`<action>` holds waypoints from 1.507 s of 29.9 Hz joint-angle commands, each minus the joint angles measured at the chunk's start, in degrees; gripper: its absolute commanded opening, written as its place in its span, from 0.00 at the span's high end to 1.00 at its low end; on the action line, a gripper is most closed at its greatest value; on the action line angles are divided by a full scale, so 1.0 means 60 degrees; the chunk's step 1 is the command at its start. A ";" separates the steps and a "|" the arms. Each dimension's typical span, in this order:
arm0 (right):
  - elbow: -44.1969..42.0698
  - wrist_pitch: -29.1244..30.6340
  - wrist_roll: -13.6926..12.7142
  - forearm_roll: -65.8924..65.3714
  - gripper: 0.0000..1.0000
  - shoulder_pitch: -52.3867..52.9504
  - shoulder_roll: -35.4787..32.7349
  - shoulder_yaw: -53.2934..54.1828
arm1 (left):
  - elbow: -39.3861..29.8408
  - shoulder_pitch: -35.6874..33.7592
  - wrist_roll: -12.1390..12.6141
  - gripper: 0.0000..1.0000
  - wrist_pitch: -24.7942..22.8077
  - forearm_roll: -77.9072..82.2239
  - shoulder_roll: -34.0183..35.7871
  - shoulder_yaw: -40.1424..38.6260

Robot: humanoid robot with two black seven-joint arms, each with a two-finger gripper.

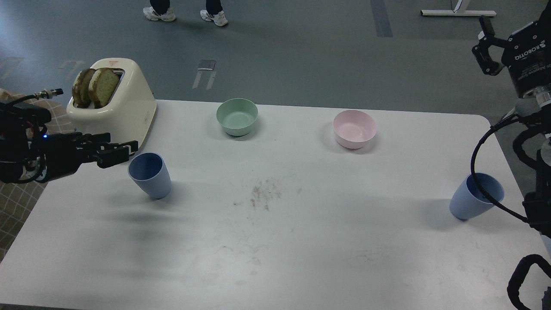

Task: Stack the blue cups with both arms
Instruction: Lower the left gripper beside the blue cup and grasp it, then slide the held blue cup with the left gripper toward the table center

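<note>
The left black two-finger gripper (122, 151) hovers just left of the upright darker blue plastic tumbler (150, 175), fingers slightly parted and empty, while the lighter periwinkle tumbler (475, 196) stands far right, the right gripper (486, 47) raised, its opening unclear.
</note>
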 commanded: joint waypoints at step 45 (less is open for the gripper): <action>0.0021 0.0000 0.0000 0.0688 0.00 -0.0649 -0.0013 0.0644 | 0.0095 -0.4389 -0.0442 1.00 -0.1294 0.1023 -0.1874 0.3622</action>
